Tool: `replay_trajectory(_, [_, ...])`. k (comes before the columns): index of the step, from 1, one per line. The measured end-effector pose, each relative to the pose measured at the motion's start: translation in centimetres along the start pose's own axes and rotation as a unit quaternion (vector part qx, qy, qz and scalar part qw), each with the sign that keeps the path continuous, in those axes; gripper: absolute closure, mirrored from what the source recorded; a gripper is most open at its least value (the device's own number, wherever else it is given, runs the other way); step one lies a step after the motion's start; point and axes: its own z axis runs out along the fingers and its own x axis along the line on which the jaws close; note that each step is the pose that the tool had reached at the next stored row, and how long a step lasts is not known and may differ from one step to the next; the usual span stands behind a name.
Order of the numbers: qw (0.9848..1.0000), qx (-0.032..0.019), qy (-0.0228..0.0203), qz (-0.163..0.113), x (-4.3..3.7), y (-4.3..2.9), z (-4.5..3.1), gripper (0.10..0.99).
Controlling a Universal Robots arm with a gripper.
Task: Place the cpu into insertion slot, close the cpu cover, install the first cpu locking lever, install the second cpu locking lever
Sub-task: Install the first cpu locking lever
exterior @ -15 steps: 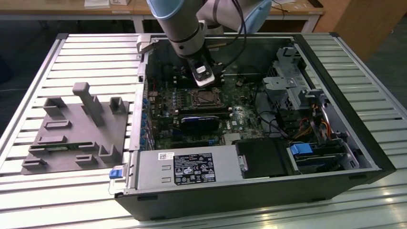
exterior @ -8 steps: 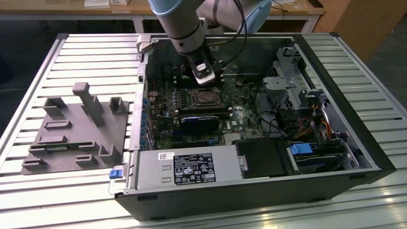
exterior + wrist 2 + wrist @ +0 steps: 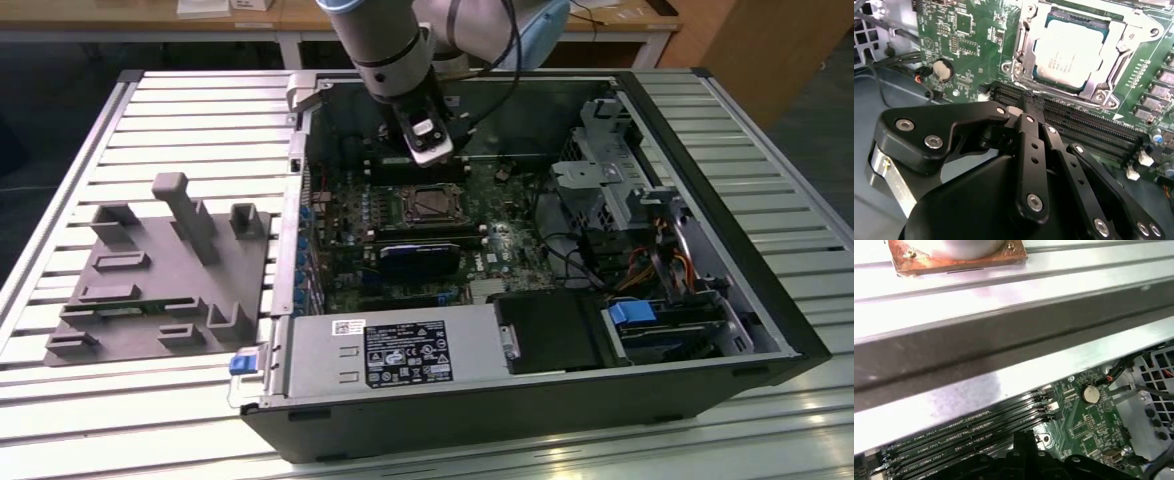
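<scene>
1. Work area: An open computer case (image 3: 534,410) is laid on its side on a slatted table (image 3: 200,100). The motherboard (image 3: 494,240) is thereby turned upward and can be reached from above. A grey fixture (image 3: 160,270) is set just beside the case, on the exterior view's left, and is judged to serve as a staging stand for parts.

2. Chip: The cpu (image 3: 1069,50) is found seated in the insertion slot (image 3: 398,204), silver-grey top upward and square to the rim. Placement is judged complete.

3. Cover: The cpu cover (image 3: 1026,47) appears to be lowered flat onto the chip's margins, with the chip showing through the square cut-out. This position is judged to be what lets the frame bear evenly on the chip. Whether either locking lever is hooked cannot be told.

4. Hand: The gripper (image 3: 1032,101) is held over the memory slots (image 3: 1079,125), just beside the socket's edge and apart from the chip. Its fingers are brought together, tip to tip, and nothing is seen between them. A closed tip is judged to give a slim point suited to pushing small metal parts, not to grasping.

5. Approach: In the exterior view the gripper (image 3: 427,152) is carried steeply down into the case, near the socket. The steep angle is judged to keep the arm clear of the case walls. In the first wrist view a coin battery (image 3: 1090,395) is noted on the board, well apart from the work.
</scene>
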Motion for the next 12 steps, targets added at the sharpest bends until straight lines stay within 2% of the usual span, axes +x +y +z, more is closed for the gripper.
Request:
replay_trajectory(5, [1.0000, -0.0001, 0.0000, 0.000, -0.03, 0.03, -0.08, 0.984])
replay_trajectory(6, [1.0000, 0.0007, 0.0017, 0.000, -0.05, 0.03, -0.07, 0.984])
replay_trajectory(8, [0.9999, 0.0071, 0.0150, 0.002, -0.19, 0.07, 0.02, 0.984])
replay_trajectory(12, [0.9987, 0.0241, 0.0441, 0.005, -0.72, 0.24, 0.25, 0.984])
